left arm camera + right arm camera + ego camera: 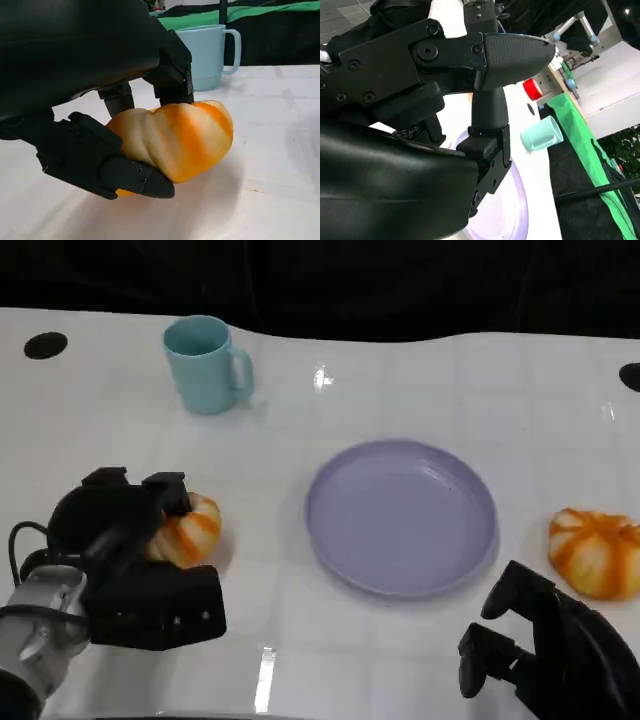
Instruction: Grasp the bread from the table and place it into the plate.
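An orange-and-cream striped bread roll (190, 531) lies on the white table at the left. My left hand (135, 560) is around it. In the left wrist view its fingers (107, 165) close on the roll (180, 137) from below and above, and the roll looks to be touching the table. The lavender plate (400, 515) sits at the table's middle with nothing on it. A second striped roll (595, 552) lies at the right edge. My right hand (545, 650) hovers at the lower right with its fingers apart, holding nothing.
A light blue mug (207, 365) stands at the back left, also seen in the left wrist view as the mug (207, 55) behind the roll. Black round marks (45, 345) sit at the table's far corners. The plate's rim (520, 210) shows past my right hand.
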### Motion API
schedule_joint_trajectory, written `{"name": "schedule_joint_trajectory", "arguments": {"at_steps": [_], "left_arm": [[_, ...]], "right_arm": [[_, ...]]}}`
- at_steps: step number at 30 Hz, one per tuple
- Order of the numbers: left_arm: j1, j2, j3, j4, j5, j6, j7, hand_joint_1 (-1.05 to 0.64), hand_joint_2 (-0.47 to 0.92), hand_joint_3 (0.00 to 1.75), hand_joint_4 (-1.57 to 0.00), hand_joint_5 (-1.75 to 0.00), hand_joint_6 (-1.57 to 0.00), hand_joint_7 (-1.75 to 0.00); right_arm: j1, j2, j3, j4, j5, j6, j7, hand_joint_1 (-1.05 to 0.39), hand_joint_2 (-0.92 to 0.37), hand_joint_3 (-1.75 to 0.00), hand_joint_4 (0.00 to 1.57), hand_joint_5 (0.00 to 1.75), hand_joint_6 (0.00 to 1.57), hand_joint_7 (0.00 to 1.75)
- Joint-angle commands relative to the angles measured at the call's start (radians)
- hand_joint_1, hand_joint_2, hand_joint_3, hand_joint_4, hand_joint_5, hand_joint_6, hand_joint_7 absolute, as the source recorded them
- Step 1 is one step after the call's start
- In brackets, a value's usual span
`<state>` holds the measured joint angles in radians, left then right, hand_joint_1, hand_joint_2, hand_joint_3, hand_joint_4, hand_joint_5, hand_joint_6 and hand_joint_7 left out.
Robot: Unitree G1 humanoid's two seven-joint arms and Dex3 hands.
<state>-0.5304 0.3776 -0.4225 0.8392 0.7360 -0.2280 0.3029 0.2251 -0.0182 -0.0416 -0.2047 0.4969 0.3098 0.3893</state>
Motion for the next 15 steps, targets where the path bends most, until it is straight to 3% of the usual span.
{"name": "schedule_joint_trajectory", "arguments": {"at_steps": [1, 15], "left_arm": [[0.001, 0.021, 0.007, -0.010, -0.007, -0.002, 0.014, -0.30, 0.92, 0.48, -0.79, -1.75, -0.55, -1.75], [-0.009, 0.022, 0.019, -0.062, -0.016, 0.005, -0.008, -0.30, 0.92, 0.48, -0.79, -1.75, -0.55, -1.75]], "right_arm": [[0.002, -0.011, -0.003, 0.002, 0.004, -0.002, 0.005, -0.56, -0.92, -0.46, 0.77, 1.75, 0.50, 1.75], [-0.001, -0.011, -0.006, 0.009, 0.007, -0.003, 0.010, -0.56, -0.92, -0.46, 0.77, 1.75, 0.50, 1.75]]}}
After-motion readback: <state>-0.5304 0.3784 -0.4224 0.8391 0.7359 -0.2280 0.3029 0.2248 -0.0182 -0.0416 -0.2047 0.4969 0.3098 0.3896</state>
